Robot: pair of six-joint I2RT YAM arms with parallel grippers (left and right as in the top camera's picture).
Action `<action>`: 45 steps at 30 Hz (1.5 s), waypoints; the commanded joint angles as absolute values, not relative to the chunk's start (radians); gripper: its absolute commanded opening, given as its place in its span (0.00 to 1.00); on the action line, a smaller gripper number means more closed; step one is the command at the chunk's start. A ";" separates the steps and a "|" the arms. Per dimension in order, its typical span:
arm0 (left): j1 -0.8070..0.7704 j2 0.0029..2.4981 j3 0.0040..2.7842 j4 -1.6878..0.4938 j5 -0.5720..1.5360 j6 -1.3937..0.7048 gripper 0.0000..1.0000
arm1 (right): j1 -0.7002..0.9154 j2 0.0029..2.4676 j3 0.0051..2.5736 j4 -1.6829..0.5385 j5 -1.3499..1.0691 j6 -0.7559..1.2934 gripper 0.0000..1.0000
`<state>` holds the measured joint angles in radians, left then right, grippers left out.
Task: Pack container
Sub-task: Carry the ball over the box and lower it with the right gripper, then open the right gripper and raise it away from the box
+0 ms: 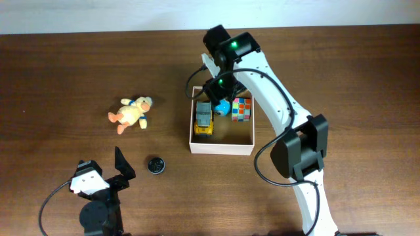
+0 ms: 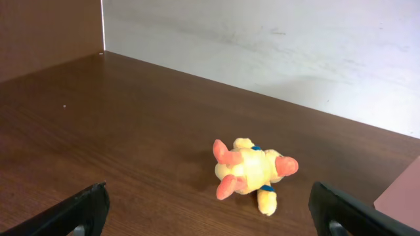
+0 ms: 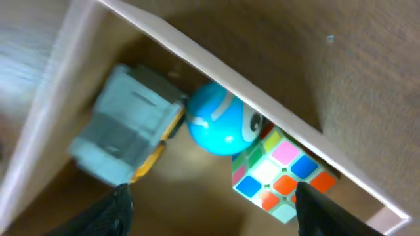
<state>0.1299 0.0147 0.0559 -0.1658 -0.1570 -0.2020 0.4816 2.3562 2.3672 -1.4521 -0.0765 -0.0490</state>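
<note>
The container (image 1: pixel 221 147) is a shallow white box with a tan floor, at the table's middle. Inside lie a grey and yellow toy truck (image 1: pixel 204 118), a blue ball toy (image 1: pixel 222 107) and a colour cube (image 1: pixel 241 109); all three show in the right wrist view: truck (image 3: pixel 125 134), ball (image 3: pixel 220 118), cube (image 3: pixel 279 174). My right gripper (image 3: pixel 213 213) is open and empty, hovering over the box's far side. A yellow plush duck (image 1: pixel 131 113) lies left of the box, also in the left wrist view (image 2: pixel 251 172). My left gripper (image 2: pixel 213 216) is open and empty, short of the duck.
A small black round object (image 1: pixel 155 165) lies on the table between the left gripper and the box. The container's far-left corner shows at the right edge of the left wrist view (image 2: pixel 403 193). A pale wall (image 2: pixel 275 52) stands behind the table.
</note>
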 commanded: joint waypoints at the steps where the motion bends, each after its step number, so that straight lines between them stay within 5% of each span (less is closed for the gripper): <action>1: 0.125 0.006 0.049 -0.162 -0.150 -0.186 0.99 | 0.500 2.311 2.492 -1.478 -0.159 -0.104 0.75; 14: 0.125 0.006 0.049 -0.162 -0.150 -0.186 0.99 | 0.616 2.313 2.555 -1.425 -0.061 -0.081 0.79; 29: 0.125 0.006 0.049 -0.162 -0.150 -0.186 0.99 | 0.225 2.313 2.566 -1.435 0.085 0.311 0.80; 38: 0.125 0.006 0.049 -0.162 -0.150 -0.186 0.99 | 0.120 2.314 2.452 -1.455 0.092 0.311 1.00; 45: 0.125 0.006 0.049 -0.162 -0.150 -0.186 0.99 | 0.091 2.314 2.352 -1.451 0.091 0.312 0.99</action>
<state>0.1299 0.0147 0.0559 -0.1654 -0.1570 -0.2020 0.1104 2.3394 2.3810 -1.4521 0.0753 0.2966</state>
